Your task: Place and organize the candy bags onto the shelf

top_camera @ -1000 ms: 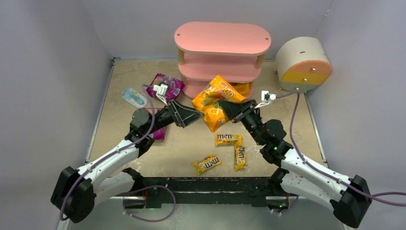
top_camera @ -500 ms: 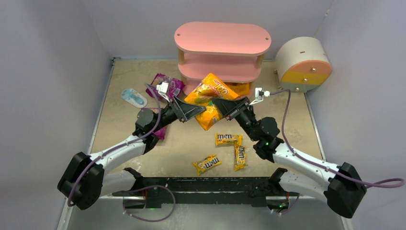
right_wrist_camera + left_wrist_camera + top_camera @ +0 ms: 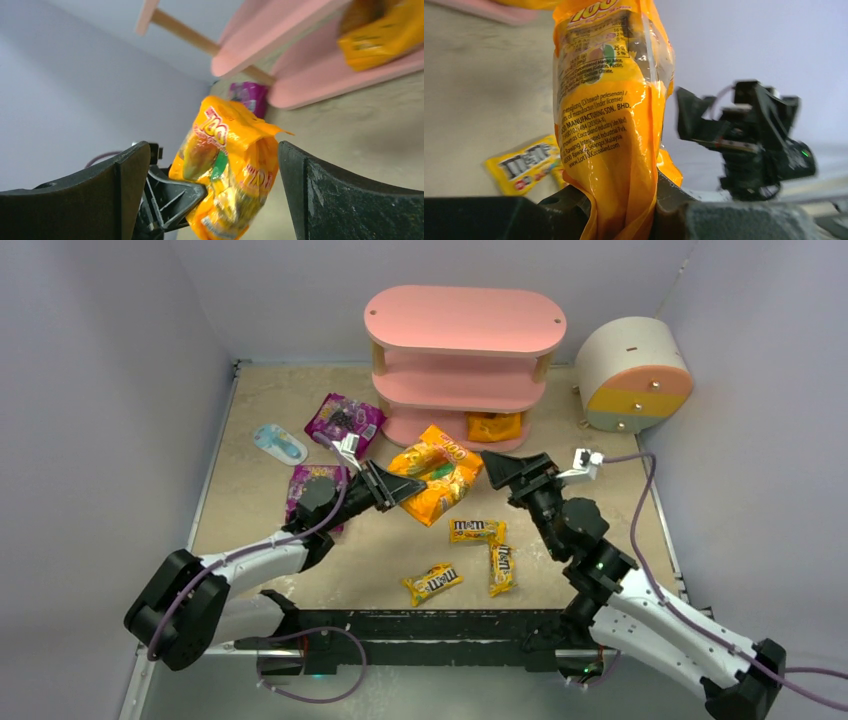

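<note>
1. A beige, mottled desk (image 3: 260,400) is filling the middle of the top view, and pale grey-lilac walls are closing it in on the left, right and far sides.
2. The pink three-tier shelf (image 3: 465,318) is standing at the upper centre of the frame. A round cream drawer unit (image 3: 632,373) is sitting to its right, near the upper right corner.
3. One orange candy bag (image 3: 494,426) is lying on the shelf's lowest board, toward its right end.
4. The left jaws are pinching the lower end of a second orange bag (image 3: 437,483) just below the shelf (the left wrist view is showing the plastic squeezed narrow between them).
5. The right jaws are standing wide apart just right of that bag and holding nothing. Whether a tip is brushing the bag I cannot tell.
6. A magenta bag (image 3: 344,420) is lying left of the shelf, and another (image 3: 305,490) is lying partly under the left arm.
7. Three yellow M&M's packets (image 3: 476,530) (image 3: 432,583) (image 3: 501,568) are lying at the lower centre of the desk.
8. A small blue-white packet (image 3: 279,443) is lying at the left.
</note>
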Controlling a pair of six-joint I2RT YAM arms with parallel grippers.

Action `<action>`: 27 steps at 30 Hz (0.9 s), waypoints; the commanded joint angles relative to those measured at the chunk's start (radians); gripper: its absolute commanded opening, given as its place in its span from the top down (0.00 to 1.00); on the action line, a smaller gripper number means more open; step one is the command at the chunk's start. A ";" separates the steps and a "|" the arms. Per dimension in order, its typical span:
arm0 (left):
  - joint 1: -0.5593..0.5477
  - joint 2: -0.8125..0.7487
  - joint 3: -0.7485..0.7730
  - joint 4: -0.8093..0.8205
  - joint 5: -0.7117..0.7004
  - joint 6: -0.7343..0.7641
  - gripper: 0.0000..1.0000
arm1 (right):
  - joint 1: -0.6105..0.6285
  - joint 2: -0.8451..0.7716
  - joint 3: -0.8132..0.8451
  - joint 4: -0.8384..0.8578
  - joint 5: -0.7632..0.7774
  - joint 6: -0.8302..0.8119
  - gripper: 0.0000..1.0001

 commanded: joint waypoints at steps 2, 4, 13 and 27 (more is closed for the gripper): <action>0.007 0.002 -0.031 -0.095 -0.270 0.095 1.00 | 0.000 -0.152 -0.037 -0.272 0.274 0.004 0.02; 0.008 0.024 -0.035 -0.111 -0.347 0.093 1.00 | 0.000 -0.194 -0.046 -0.289 0.289 -0.007 0.02; 0.008 0.210 0.041 -0.013 -0.532 0.128 1.00 | 0.000 -0.241 -0.039 -0.309 0.278 -0.144 0.02; 0.020 0.466 0.170 0.331 -0.510 0.119 1.00 | 0.000 -0.322 -0.027 -0.343 0.332 -0.274 0.02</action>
